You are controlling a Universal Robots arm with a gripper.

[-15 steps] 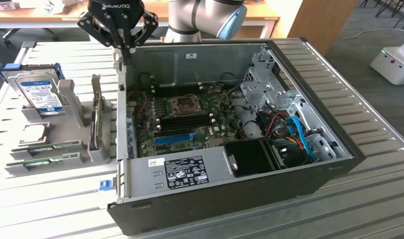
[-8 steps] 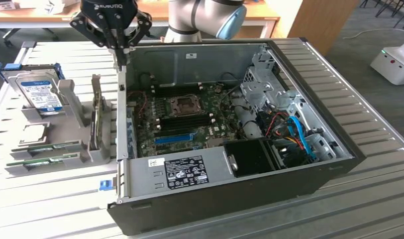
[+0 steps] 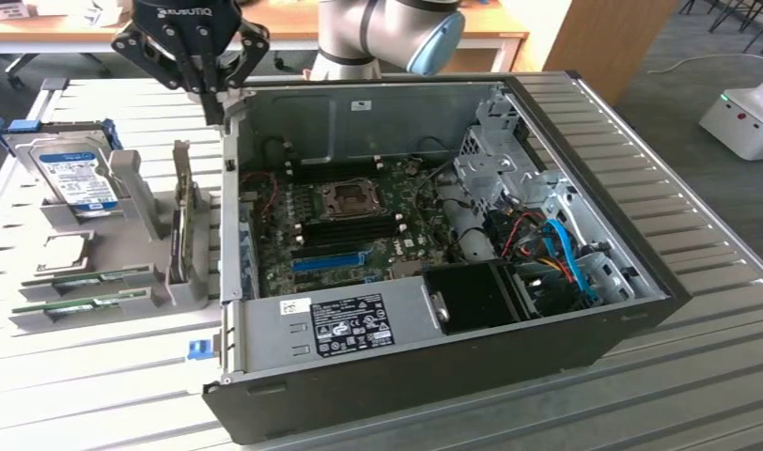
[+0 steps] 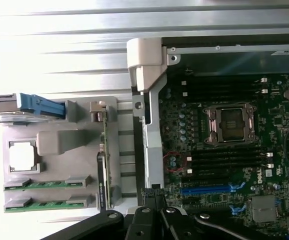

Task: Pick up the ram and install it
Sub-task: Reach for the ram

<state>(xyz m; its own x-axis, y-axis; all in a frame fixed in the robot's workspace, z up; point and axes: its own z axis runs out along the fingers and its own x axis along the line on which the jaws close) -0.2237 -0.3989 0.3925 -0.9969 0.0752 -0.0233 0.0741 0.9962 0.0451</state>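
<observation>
Slatted grey metal table (image 3: 682,376) with an office behind it, and an open PC case (image 3: 583,348) lying on its side so the motherboard (image 3: 356,211) faces up.

So, the ram (image 3: 87,279): it's not in the machine yet. It's parked in a grey holder (image 3: 55,321) on the exterior view's left, just beside the case, with a second stick (image 3: 74,306) right next to it. My guess is the holder is there to keep each stick propped in a known spot with an edge free to grab.

Long axis runs across the exterior view, tipped up a bit toward that view's right. In the wrist view it looks parallel to the black memory slots (image 4: 224,162), so it shouldn't need much turning.

An upright hard drive (image 3: 78,178) shares the same holder, further back.

The gripper (image 3: 215,111) hangs above the case wall on the exterior view's left, well apart from the ram. Its fingers are pressed together with nothing between them, which the wrist view backs up.
</observation>
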